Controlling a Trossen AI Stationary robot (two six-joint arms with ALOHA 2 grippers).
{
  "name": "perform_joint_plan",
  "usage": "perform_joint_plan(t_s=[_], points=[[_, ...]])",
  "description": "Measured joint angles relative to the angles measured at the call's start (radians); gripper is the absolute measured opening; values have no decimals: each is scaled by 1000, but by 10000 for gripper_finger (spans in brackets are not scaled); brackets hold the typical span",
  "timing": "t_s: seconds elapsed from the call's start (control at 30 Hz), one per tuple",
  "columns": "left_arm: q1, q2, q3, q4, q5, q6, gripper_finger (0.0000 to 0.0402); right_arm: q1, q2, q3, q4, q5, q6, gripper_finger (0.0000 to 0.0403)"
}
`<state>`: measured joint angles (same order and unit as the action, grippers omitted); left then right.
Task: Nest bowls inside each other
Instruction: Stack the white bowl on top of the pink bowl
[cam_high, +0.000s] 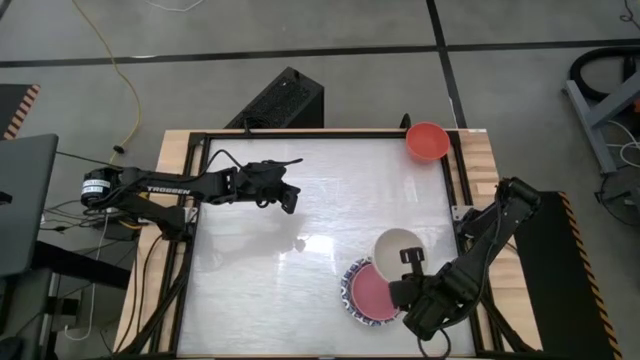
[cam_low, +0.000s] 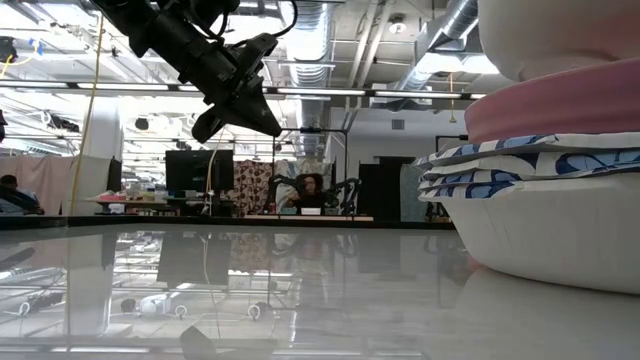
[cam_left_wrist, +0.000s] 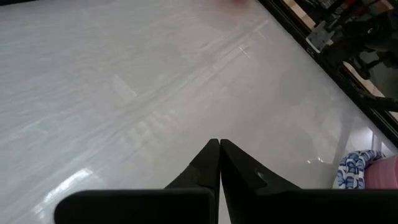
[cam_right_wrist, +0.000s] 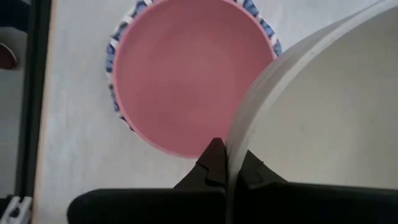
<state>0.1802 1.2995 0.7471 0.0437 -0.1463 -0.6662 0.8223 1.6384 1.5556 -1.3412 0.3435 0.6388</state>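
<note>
Step in hand: right gripper (cam_right_wrist: 227, 167) clenched on the cream bowl's (cam_high: 397, 248) rim, holding it beside the pink bowl (cam_high: 374, 290), which sits atop the blue-rimmed stack (cam_low: 530, 165). Next move calls for centring, lowering, releasing. Red bowl (cam_high: 427, 141) waits at the table's (cam_high: 300, 200) far corner. Left gripper (cam_left_wrist: 219, 163) hangs clenched, empty. Glossy white surface; the room behind is probably a workshop.

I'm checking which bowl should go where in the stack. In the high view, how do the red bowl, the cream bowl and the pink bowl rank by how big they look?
Largest to smallest, as they look from above:
1. cream bowl, though the right gripper holds it raised nearer the camera, so unsure
2. pink bowl, much alike, partly hidden
3. red bowl, only slightly smaller
</note>
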Motion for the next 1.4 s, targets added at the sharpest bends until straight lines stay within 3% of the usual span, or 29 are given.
perform_joint_plan(t_s=[0.43,0.77,1.4], points=[[0,0,0,0,3,29,0,-29,5,-53,236,-5,-107,8],[0,0,0,-1,8,52,0,-80,7,-53,282,-79,-116,8],[1,0,0,-1,9,79,0,-23,139,-52,328,-164,-116,8]])
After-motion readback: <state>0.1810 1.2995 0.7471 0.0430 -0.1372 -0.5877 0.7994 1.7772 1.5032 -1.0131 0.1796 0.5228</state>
